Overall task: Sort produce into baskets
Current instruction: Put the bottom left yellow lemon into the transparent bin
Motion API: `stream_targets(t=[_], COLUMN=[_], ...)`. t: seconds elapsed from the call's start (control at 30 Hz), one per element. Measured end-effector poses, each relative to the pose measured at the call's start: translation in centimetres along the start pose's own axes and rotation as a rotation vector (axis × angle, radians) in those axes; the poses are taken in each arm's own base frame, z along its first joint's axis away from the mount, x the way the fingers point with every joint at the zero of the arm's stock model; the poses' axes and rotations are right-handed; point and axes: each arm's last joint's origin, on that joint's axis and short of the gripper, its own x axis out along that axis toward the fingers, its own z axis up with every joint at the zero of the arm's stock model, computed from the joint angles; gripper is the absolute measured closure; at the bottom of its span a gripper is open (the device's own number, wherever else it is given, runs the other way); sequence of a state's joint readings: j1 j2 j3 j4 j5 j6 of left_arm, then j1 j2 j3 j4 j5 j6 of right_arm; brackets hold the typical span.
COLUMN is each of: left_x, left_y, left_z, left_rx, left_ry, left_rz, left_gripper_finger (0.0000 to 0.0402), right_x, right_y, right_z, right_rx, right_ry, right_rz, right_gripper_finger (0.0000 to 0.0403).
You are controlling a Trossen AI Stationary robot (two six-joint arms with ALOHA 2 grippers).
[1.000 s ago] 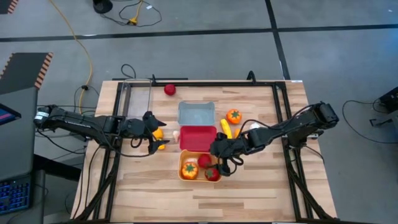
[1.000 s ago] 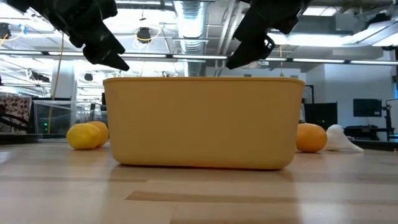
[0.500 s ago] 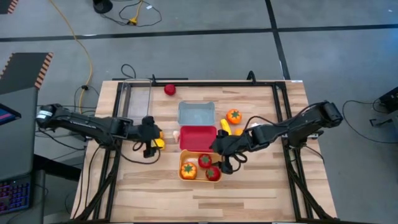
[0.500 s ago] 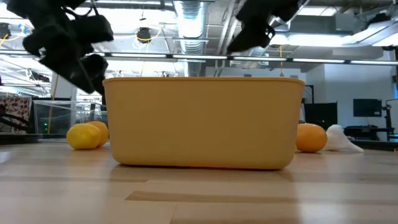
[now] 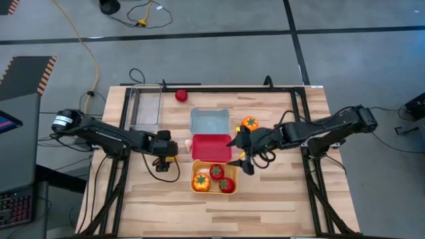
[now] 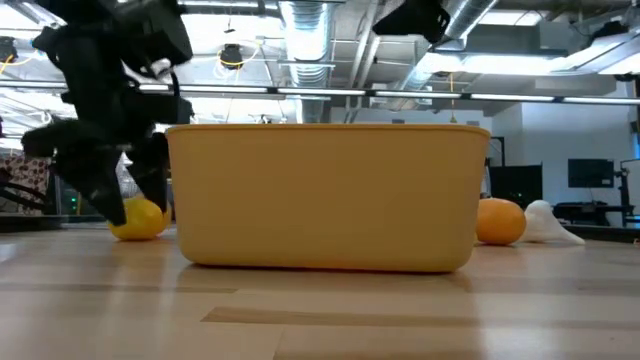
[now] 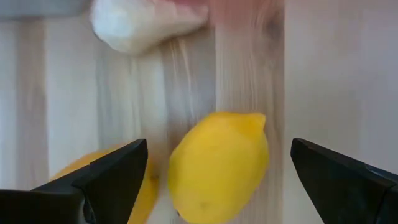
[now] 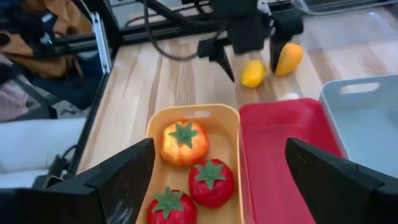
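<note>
My left gripper (image 5: 164, 160) is open and low over a yellow lemon and a larger orange-yellow fruit on the table, left of the red tub (image 5: 211, 147). In the left wrist view its fingers stand on either side of one lemon (image 7: 217, 165) without touching it, and the orange-yellow fruit (image 7: 134, 186) lies beside it. In the low view this gripper (image 6: 110, 195) reaches down to the lemon (image 6: 140, 218). My right gripper (image 5: 240, 153) is open and empty, raised at the red tub's right edge. The orange tub (image 5: 214, 188) holds an orange green-stemmed piece (image 8: 183, 142) and two red tomatoes (image 8: 211, 182).
A pale blue-grey tub (image 5: 209, 121) stands beyond the red one. A clear tray (image 5: 146, 109) is at the far left, with a red tomato (image 5: 180, 95) near the far edge. An orange stemmed piece (image 5: 250, 123) lies to the right. A white garlic bulb (image 5: 188, 142) lies between the lemon and the red tub.
My left gripper has tipped down and dropped from high above the table to the lemon, staying open. My right gripper has risen and gone from over the orange tub toward the far right, to the red tub's right edge.
</note>
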State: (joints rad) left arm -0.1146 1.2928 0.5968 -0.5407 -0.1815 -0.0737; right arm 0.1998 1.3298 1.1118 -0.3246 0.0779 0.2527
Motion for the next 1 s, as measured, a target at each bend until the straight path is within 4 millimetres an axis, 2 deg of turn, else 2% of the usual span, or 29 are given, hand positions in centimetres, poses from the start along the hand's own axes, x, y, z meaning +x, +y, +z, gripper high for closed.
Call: stream_targets(t=[0.17, 0.37, 0.5, 0.63, 0.73, 0.87, 1.0], left_x=[1.2, 1.6, 1.4, 0.5, -0.7, -3.0, -5.8], left_y=[-0.2, -0.3, -0.2, -0.2, -0.1, 0.2, 0.9], left_z=[0.0, 0.0, 0.1, 1.2, 2.4, 4.4, 5.9], left_rx=[0.012, 0.012, -0.002, -0.012, -0.009, 0.045, 0.097], left_ry=[0.053, 0.060, 0.049, 0.045, 0.039, 0.035, 0.065], left_rz=[0.004, 0.002, 0.007, -0.015, -0.024, -0.024, -0.002], left_gripper_finger=[0.0063, 0.0155, 0.0205, 0.0206, 0.0189, 0.0175, 0.0180], right_x=[-2.1, -4.9, -5.4, -4.8, -4.0, -2.7, -1.4], right_y=[-1.1, -3.2, -4.6, -5.9, -6.7, -7.3, -7.6], right_z=[-0.1, -1.0, -2.3, -4.0, -5.1, -5.9, -6.4], right_rx=[-0.021, -0.006, 0.011, 0.036, 0.051, 0.062, 0.063], right_ry=[0.038, 0.163, 0.217, 0.268, 0.322, 0.388, 0.436], right_rz=[-0.039, -0.125, -0.219, -0.265, -0.293, -0.315, -0.324], right_gripper_finger=[0.0017, 0.0017, 0.0017, 0.0017, 0.0017, 0.0017, 0.0017])
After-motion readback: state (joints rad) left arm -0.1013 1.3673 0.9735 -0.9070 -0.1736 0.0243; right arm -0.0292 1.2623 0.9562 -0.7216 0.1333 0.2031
